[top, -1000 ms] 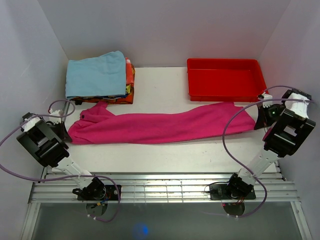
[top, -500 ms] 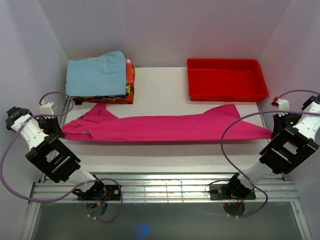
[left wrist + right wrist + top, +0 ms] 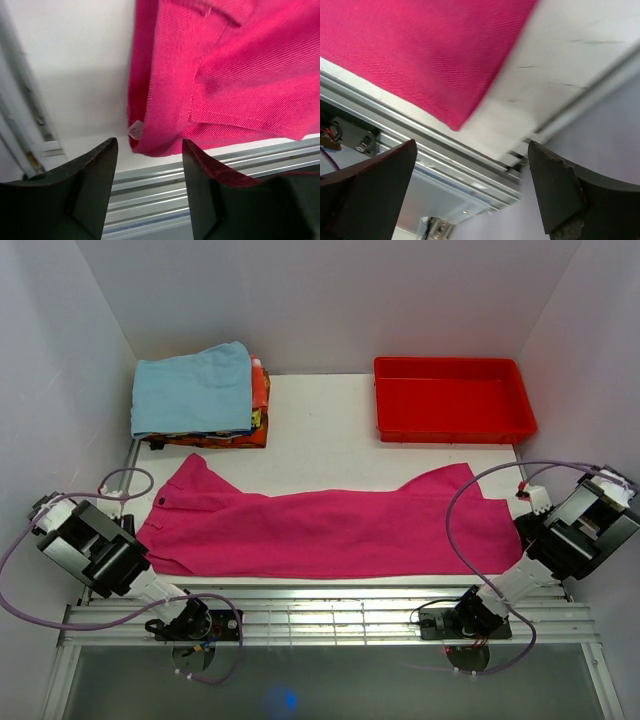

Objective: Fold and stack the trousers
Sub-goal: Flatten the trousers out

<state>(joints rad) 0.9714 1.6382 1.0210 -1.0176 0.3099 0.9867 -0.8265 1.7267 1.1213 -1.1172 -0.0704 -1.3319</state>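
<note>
The magenta-pink trousers [image 3: 330, 525] lie spread lengthwise across the near half of the table, waistband at the left, leg ends at the right. In the left wrist view the waistband corner of the trousers [image 3: 210, 75] sits just beyond my left gripper [image 3: 149, 165], which is open with only the table edge between its fingers. My right gripper [image 3: 472, 170] is wide open; the leg-end corner of the trousers [image 3: 420, 55] lies ahead of it, apart from both fingers. In the top view the left gripper [image 3: 128, 530] and right gripper [image 3: 522, 522] sit at the cloth's two ends.
A stack of folded clothes topped by a light blue cloth [image 3: 195, 390] stands at the back left. A red plastic tray [image 3: 453, 398] stands at the back right. Metal rails [image 3: 320, 605] run along the table's near edge. White walls close in on both sides.
Both grippers have let go of the trousers and opened. The cloth, stretched taut between them before, now lies flat and wider, nearer the front edge. Both arms have drawn back.
</note>
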